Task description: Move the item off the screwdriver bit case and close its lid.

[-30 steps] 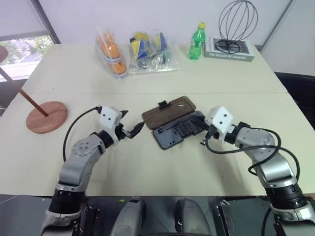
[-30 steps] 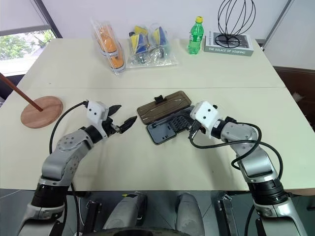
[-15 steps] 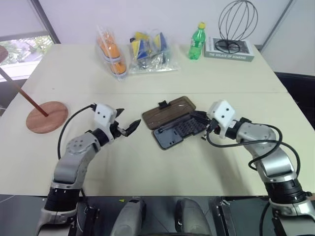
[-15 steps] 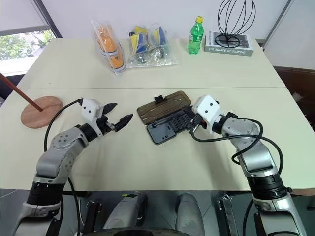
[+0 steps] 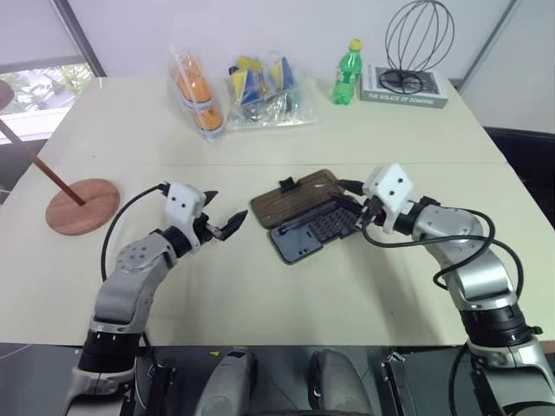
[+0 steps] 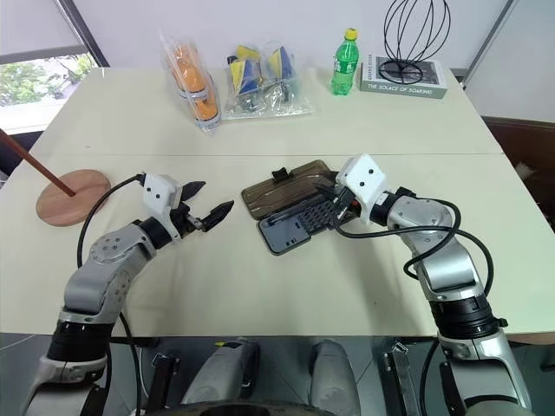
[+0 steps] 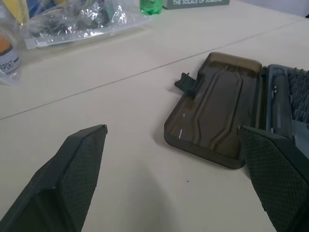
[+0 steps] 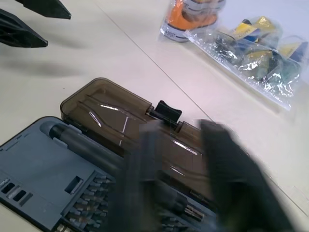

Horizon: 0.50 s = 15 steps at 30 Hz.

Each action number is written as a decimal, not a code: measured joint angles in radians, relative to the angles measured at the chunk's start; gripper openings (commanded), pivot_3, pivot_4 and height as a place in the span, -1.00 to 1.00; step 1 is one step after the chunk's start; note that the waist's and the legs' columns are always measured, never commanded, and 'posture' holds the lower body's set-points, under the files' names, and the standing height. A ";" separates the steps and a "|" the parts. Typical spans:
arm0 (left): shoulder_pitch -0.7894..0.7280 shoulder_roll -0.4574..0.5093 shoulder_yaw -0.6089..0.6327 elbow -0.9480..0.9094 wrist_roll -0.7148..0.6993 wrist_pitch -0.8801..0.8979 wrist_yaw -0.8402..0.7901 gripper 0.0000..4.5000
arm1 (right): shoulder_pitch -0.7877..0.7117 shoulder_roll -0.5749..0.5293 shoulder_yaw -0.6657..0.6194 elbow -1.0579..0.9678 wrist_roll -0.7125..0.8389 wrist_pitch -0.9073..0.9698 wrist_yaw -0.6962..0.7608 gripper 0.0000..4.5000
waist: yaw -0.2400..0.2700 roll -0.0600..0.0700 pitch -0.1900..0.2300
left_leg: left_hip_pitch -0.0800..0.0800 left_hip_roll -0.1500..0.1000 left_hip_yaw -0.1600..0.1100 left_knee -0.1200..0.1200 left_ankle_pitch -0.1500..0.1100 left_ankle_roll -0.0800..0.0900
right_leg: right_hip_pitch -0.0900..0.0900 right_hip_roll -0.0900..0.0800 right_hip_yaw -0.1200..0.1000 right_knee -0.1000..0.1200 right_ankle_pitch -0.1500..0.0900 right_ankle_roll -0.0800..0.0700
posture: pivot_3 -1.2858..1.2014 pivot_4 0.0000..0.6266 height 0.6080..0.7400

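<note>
The item stands at the table's far left, its round reddish-brown base (image 5: 82, 205) flat on the table and its thin rod slanting up and left. The screwdriver bit case lies open in the middle: dark grey tray (image 5: 305, 234) with rows of bits, and the brownish lid (image 5: 297, 198) flat behind it, black latch tab (image 5: 287, 184) on the far edge. My left gripper (image 5: 224, 211) hangs open to the left of the case, clear of it. My right gripper (image 8: 181, 128) hovers over the case's right end with its blurred fingers apart and nothing between them.
At the back of the table lie two clear bags of packets (image 5: 198, 91) (image 5: 263, 91), a green bottle (image 5: 347, 74) and a book (image 5: 404, 89) with a black wire sculpture (image 5: 418, 39) on it. A seam (image 5: 173, 163) crosses the table behind the case.
My right gripper has lifted from the tray's right end toward the lid, and its fingers have gone from shut to apart. The left gripper and the case have stayed put.
</note>
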 measured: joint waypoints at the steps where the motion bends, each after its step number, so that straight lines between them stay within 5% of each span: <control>1: 0.000 0.000 0.000 0.000 0.002 0.000 0.000 1.00 | 0.000 0.000 0.000 0.001 0.000 0.000 0.000 0.53 | 0.000 0.000 0.000 | 0.000 0.000 0.000 0.000 0.000 0.000 | 0.000 0.000 0.000 0.000 0.000 0.000 | 0.03 -0.52 1.00; 3: 0.000 0.000 0.000 0.000 0.003 0.000 0.000 1.00 | -0.002 -0.001 0.001 0.006 -0.004 0.000 0.002 0.95 | 0.000 0.000 0.000 | 0.000 0.000 0.000 0.000 0.000 0.000 | 0.000 0.000 0.000 0.000 0.000 0.000 | 0.03 -0.52 1.00; 10: 0.003 0.004 0.004 -0.002 -0.011 0.003 -0.012 1.00 | -0.099 -0.009 0.016 0.081 -0.031 -0.006 0.029 0.98 | -0.007 0.001 0.000 | 0.000 0.000 0.000 0.000 0.000 0.000 | -0.001 0.000 0.000 0.001 0.000 0.000 | 0.03 -0.52 1.00; 15: -0.018 0.012 0.011 0.013 -0.019 0.006 -0.041 1.00 | -0.366 0.007 0.062 0.303 -0.088 0.013 0.036 0.98 | -0.022 0.002 0.001 | 0.000 0.000 0.000 -0.001 0.000 -0.001 | -0.002 0.001 0.000 0.001 0.001 -0.001 | 0.03 -0.52 1.00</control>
